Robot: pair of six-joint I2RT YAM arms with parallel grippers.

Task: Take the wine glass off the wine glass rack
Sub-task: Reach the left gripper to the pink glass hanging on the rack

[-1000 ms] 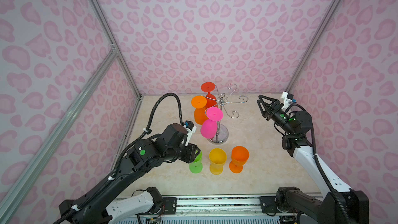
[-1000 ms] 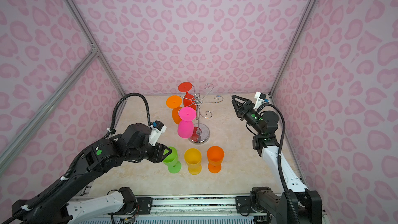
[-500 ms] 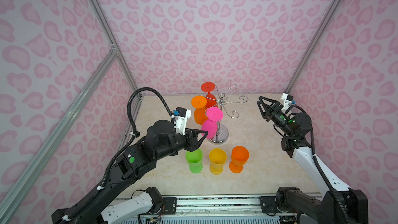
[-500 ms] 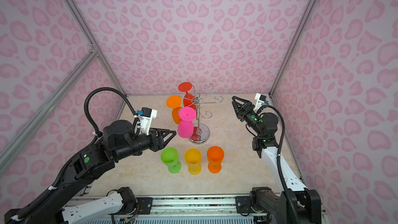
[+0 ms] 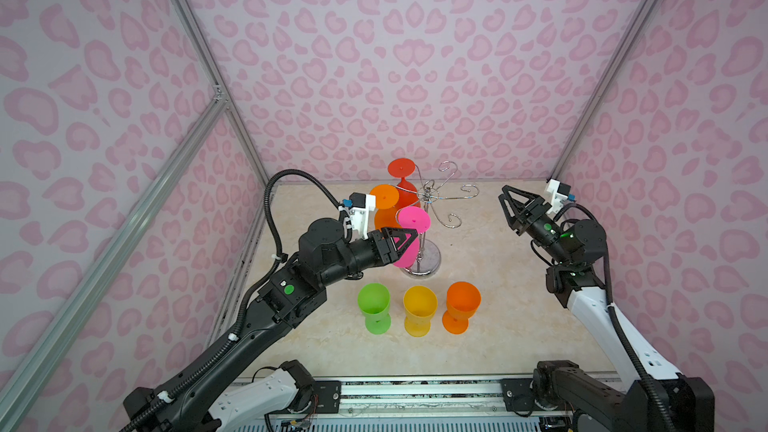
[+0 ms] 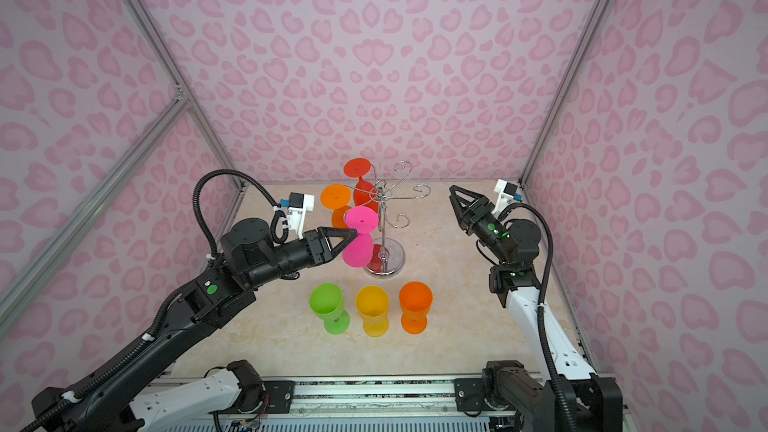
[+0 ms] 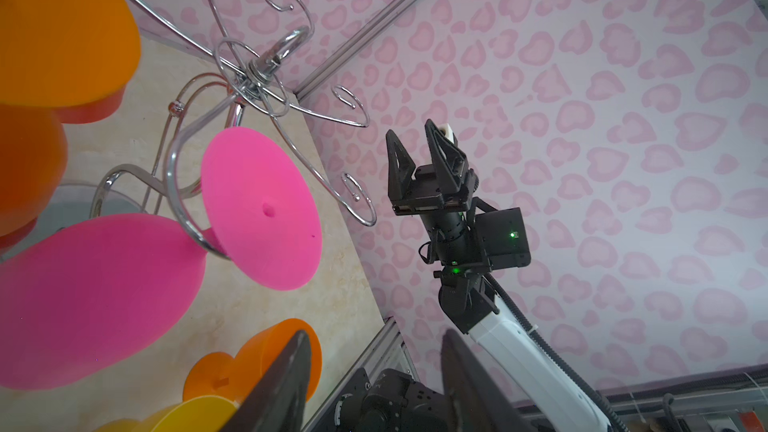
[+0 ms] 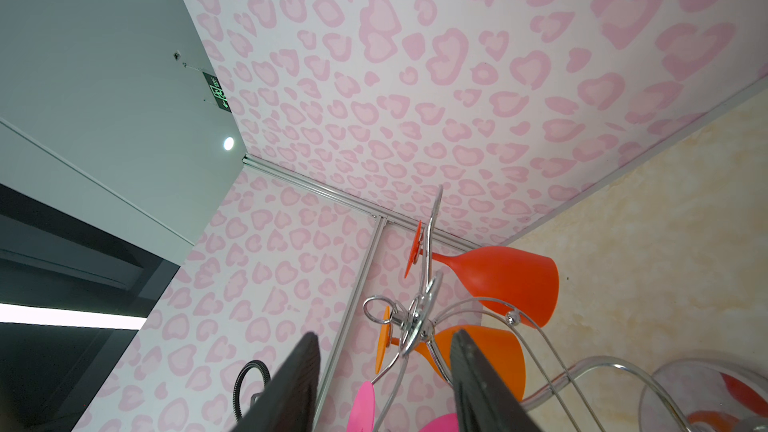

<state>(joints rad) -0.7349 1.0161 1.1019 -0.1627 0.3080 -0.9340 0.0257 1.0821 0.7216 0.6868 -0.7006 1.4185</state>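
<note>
While the pink glass hangs upside down on the rack at mid-table, next to an orange glass and a red glass, the left gripper hovers just beside its stem, jaws apart and empty. The right gripper is raised well apart from the rack, jaws likewise apart.

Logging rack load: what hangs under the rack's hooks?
Three glasses hang upside down: pink glass, orange glass, red glass. The rack has three bare hooks. In both top views the pink foot partly covers the orange bowl.
</note>
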